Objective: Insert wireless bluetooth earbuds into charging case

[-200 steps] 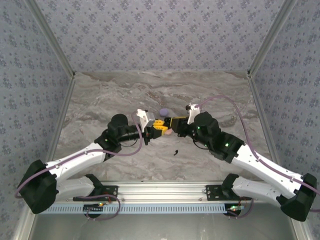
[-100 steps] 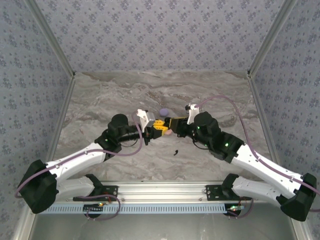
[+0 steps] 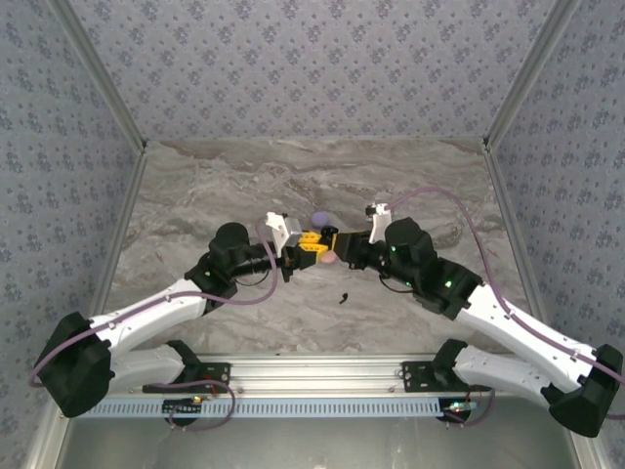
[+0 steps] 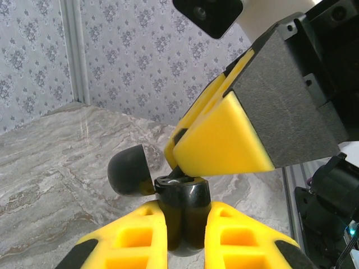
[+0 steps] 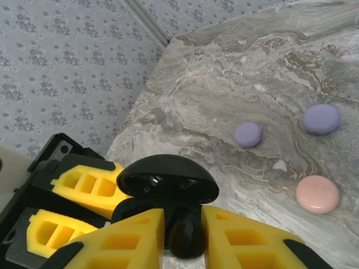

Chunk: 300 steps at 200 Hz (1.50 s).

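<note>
Left gripper [image 4: 185, 212] clenches the black case [image 4: 180, 193] near the middle of the bench [image 3: 195, 186], lid [image 4: 130, 170] tipped back so the opening faces the right gripper [image 5: 184, 218], which pinches a black earbud [image 5: 187, 240] just over it, likely lining it up for insertion

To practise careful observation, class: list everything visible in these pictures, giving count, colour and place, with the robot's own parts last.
charging case: one, black, lid open, held in the left claw.
held earbud: one, black, between the right claw's fingers at the case's mouth.
loose earbud: one, black, on the table, apart from the claws.
lilac discs: two, lilac, on the table near the claws.
pink disc: one, pale pink, on the table near the lilac discs.
table: one, grey marble, beneath all.
left claw: one, yellow fingers, shut on the charging case.
right claw: one, yellow fingers, shut on the held earbud.
</note>
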Tool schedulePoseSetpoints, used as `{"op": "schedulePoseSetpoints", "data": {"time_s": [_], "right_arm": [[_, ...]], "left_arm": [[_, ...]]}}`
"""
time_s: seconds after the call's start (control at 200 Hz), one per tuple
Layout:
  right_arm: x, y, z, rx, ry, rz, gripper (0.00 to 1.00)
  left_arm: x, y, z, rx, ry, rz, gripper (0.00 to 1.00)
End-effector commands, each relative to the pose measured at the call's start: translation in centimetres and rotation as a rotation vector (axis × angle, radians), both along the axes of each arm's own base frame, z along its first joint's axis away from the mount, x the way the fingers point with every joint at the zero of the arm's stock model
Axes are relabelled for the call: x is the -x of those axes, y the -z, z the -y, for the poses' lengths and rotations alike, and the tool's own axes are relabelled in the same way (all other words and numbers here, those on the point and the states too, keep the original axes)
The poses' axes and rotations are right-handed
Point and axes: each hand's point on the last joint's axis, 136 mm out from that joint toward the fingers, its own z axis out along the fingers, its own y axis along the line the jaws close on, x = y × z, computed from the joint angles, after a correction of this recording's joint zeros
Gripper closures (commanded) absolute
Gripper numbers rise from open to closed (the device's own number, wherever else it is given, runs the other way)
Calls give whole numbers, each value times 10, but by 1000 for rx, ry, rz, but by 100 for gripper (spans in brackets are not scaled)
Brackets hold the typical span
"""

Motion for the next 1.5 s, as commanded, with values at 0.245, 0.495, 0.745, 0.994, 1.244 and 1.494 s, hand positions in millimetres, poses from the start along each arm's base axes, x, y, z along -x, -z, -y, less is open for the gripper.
{"op": "schedulePoseSetpoints", "data": {"time_s": [0.245,0.495,0.745,0.994,1.244,1.494], "right_arm": [[-2,-11,2,-92,-21,-52,75],[-7,-7,19,-40,41,-49,73],[-11,6,44,26,104,-67,67],[-14,25,55,90,137,-97,66],[-12,88,62,269,158,-271,52],[0,181,50,541,139,-451,43]], "left_arm": [[10,-28,-1,74,34,87,100],[5,-20,-3,51,0,74,100],[-3,-5,-6,10,-54,57,100],[-10,1,-10,-10,-101,46,100],[-39,25,-29,-72,-279,-28,100],[-61,37,-58,-41,-374,-120,100]]}}
